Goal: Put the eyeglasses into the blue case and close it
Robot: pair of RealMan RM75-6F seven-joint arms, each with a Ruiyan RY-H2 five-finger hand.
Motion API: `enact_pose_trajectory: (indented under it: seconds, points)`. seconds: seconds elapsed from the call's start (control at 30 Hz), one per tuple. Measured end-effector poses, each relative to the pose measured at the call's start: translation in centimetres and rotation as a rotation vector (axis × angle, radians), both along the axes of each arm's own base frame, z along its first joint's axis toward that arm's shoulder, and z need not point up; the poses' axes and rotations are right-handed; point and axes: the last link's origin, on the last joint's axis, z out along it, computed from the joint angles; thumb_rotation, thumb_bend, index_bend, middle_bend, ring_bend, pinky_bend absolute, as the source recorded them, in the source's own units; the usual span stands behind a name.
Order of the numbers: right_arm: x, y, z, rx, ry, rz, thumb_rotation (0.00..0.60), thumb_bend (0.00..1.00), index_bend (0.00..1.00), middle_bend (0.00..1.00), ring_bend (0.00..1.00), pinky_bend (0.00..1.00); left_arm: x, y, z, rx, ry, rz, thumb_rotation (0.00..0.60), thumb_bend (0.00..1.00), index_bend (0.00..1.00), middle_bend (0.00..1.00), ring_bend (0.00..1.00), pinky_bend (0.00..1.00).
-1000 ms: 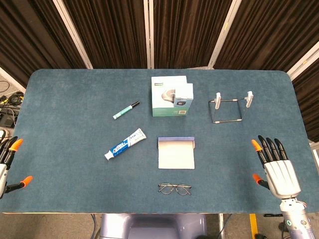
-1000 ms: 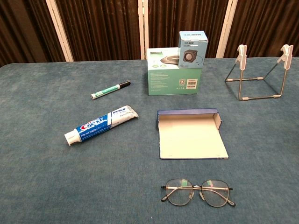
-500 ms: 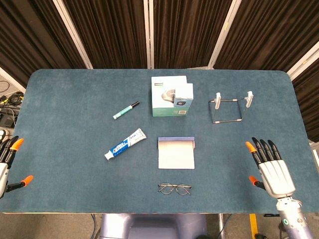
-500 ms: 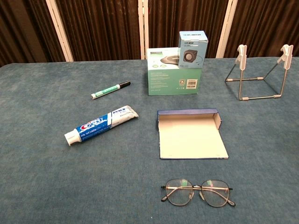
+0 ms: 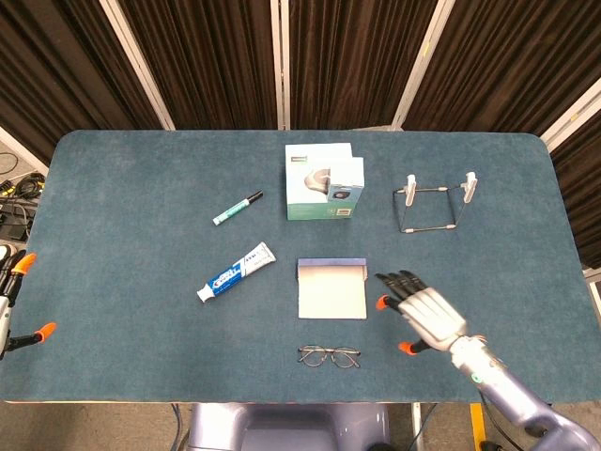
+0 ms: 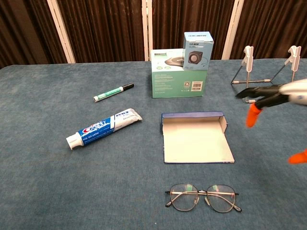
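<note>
So the blue case [image 5: 331,289] is lying open flat on the counter [image 5: 131,244], and the eyeglasses [image 5: 329,356] sit just in front of it, on the robot's side, not touching it. The right hand [image 5: 424,314] hovers just to the right of the case with its fingers spread wide and nothing in it. The left hand [image 5: 13,299] is way off to the case's left at the counter edge, also spread and empty as far as it shows.
</note>
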Motion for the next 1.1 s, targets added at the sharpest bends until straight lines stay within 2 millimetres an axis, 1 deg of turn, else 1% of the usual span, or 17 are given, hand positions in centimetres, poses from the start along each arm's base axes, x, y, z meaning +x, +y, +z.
enact_pose_trajectory:
  seconds: [0.2,0.3,0.4,0.5,0.7,1.1]
  points:
    - [3.5,-1.8,-3.4,0.183,0.014,0.011,0.600,0.07,0.41,0.00,0.00,0.00,-0.4,0.4,-0.3,-0.009,0.004,0.020,0.600,0.00,0.00,0.00,0.00,0.00]
    - [4.8,-2.3,-5.2,0.244,0.011,0.003,0.600,0.10,0.42,0.00,0.00,0.00,-0.6,0.6,-0.4,-0.012,0.008,0.028,0.600,0.00,0.00,0.00,0.00,0.00]
    - [5.6,-2.8,-6.7,0.276,0.019,-0.002,0.600,0.12,0.43,0.00,0.00,0.00,-0.6,0.7,-0.5,-0.014,0.011,0.032,0.600,0.00,0.00,0.00,0.00,0.00]
    - [6.1,-3.1,-8.2,0.299,0.032,-0.008,0.600,0.12,0.45,0.00,0.00,0.00,-0.7,0.8,-0.5,-0.009,0.010,0.036,0.600,0.00,0.00,0.00,0.00,0.00]
    - [6.4,-3.3,-9.9,0.309,0.074,-0.009,0.600,0.13,0.46,0.00,0.00,0.00,-0.8,0.8,-0.6,-0.014,0.013,0.039,0.600,0.00,0.00,0.00,0.00,0.00]
    - [6.9,-2.4,-11.4,0.286,0.095,0.013,0.600,0.15,0.49,0.00,0.00,0.00,-0.7,0.8,-0.8,-0.017,0.022,0.038,0.600,0.00,0.00,0.00,0.00,0.00]
